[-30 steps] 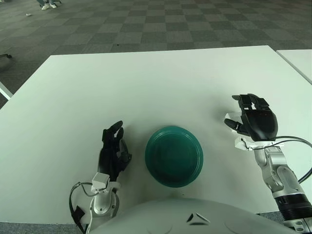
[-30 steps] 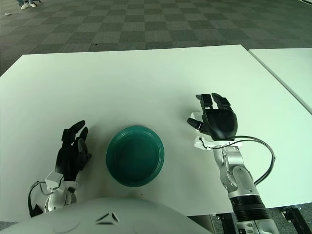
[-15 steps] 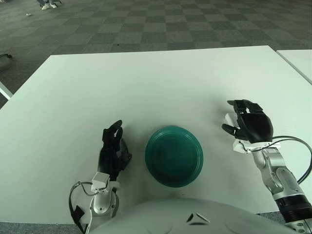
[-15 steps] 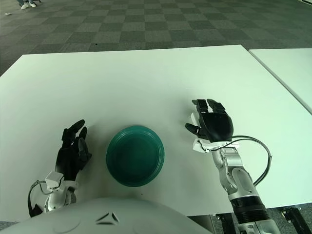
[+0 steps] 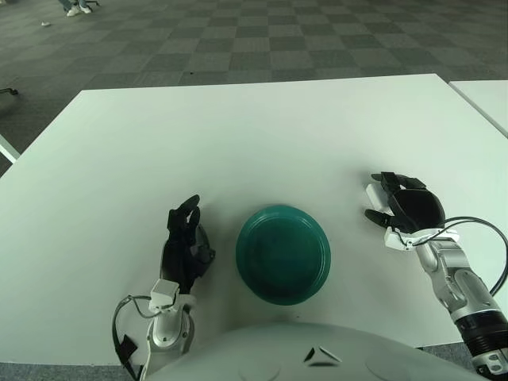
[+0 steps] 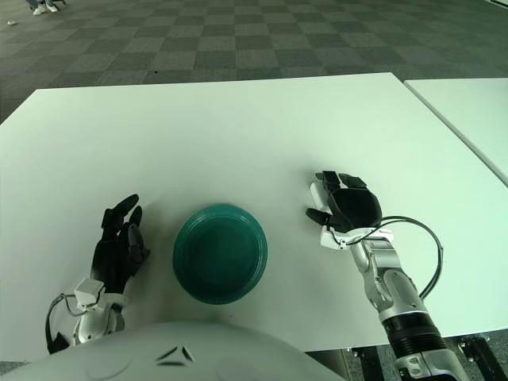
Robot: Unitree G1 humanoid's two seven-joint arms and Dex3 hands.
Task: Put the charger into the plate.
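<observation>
Charger [image 5: 372,193], a small white block, lies at the right of the frame on the white table [image 5: 254,135], mostly covered by the right hand [image 5: 409,210], whose fingers curl over it; whether they grip it cannot be told. Grey checkered carpet fills the top. The green plate [image 5: 283,253] sits lower centre, empty. The left hand [image 5: 185,246] rests beside it, fingers loosely extended. Since the earlier frame the right hand has dropped lower onto the charger.

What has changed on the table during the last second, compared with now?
The right hand has lowered toward the table and curled over the white charger, which shows only at its fingertips; a firm grasp cannot be confirmed. The charger itself seems unmoved. The green plate and the left hand, resting left of the plate, stayed as they were.
</observation>
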